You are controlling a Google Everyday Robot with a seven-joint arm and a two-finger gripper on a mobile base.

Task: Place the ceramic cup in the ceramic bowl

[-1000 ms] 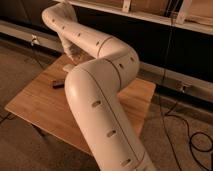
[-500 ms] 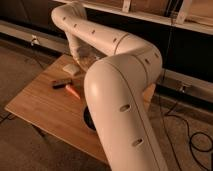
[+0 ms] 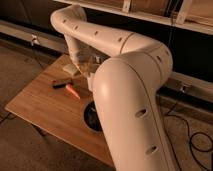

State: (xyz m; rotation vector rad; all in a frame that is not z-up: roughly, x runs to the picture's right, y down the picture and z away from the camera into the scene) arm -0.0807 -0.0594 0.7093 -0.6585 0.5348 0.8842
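The ceramic bowl [image 3: 91, 118] is glossy black and sits near the table's right front. The thick white arm in the foreground hides its right half. The arm loops up to the left and comes down at the table's far side. There my gripper [image 3: 80, 66] hangs well above the wood. A small pale shape [image 3: 73, 71] right beside it looks like a white block on the table, but I cannot tell whether they touch. Bowl and gripper are well apart.
A short black bar [image 3: 60, 83] and an orange object [image 3: 72, 92] lie side by side on the wooden table [image 3: 40, 110], to the left of gripper and bowl. A dark wall with a shelf runs behind. Cables lie on the floor at right.
The arm's elbow has swung right and toward the camera. More of the table now shows, with the black bowl and the bar. The wrist stays over the far side.
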